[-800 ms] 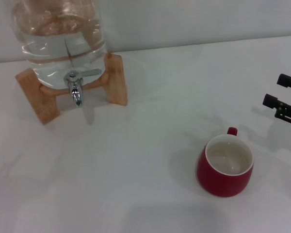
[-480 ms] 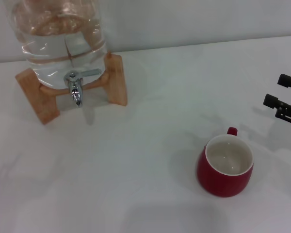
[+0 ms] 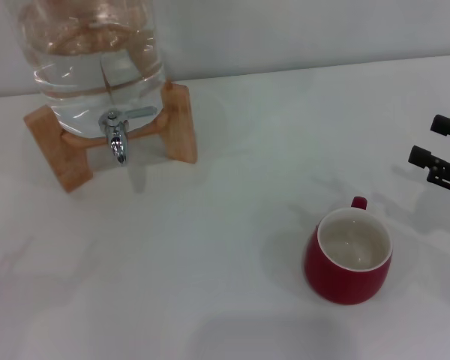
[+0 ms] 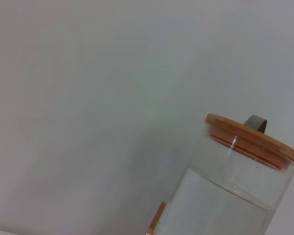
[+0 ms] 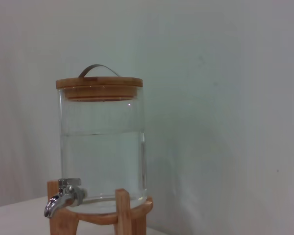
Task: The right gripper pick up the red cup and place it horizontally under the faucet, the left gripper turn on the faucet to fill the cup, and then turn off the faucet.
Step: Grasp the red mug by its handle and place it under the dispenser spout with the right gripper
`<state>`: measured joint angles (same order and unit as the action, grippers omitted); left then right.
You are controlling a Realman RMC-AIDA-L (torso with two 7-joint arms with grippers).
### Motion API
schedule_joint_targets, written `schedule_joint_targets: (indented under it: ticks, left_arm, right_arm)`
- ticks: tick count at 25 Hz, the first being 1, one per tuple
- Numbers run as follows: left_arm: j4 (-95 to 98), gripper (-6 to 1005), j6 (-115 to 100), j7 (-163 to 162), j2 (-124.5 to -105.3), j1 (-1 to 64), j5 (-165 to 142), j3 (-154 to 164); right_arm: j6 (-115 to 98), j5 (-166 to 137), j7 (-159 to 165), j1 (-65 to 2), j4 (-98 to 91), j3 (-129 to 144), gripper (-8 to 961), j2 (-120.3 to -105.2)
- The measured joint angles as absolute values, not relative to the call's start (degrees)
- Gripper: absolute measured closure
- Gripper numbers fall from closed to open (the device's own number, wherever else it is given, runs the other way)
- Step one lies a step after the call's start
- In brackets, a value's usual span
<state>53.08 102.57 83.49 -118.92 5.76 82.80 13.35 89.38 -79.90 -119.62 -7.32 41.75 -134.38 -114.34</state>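
The red cup (image 3: 349, 256) stands upright on the white table at the front right, its cream inside showing and its small handle pointing to the back. My right gripper (image 3: 439, 142) hovers at the right edge, behind and to the right of the cup, open with nothing between its black fingers (image 3: 427, 160). The chrome faucet (image 3: 118, 136) sticks out from the glass water jar (image 3: 97, 64) at the back left, lever flat, no water running. The faucet (image 5: 62, 196) also shows in the right wrist view. My left gripper is out of view.
The jar (image 5: 102, 147) rests on a wooden stand (image 3: 176, 124) and carries a wooden lid (image 5: 99, 87); the left wrist view shows that lid (image 4: 252, 139) too. A pale wall runs behind the table (image 3: 210, 247).
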Motion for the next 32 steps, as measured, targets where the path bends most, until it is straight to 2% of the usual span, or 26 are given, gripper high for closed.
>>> schedule_joint_targets:
  ticks: [8,19,32]
  left_arm:
    - [53.08,107,102.57,83.49,-118.92,5.87,82.79,13.35]
    - [53.08,107,102.57,83.5,-118.91,5.98,82.76,13.35]
    - [52.99,108,102.59,83.5,-118.92,5.97,82.75,13.61]
  right_arm:
    - [89.38,-80.09,-120.54,-6.84,41.74,-134.38,288,-114.34]
    - [86.15,-87.82,-122.54,-7.58,41.74,-134.22,289,-113.53]
    - [83.03,-91.13,-128.15,-8.27,38.08,-133.77,290,-113.95]
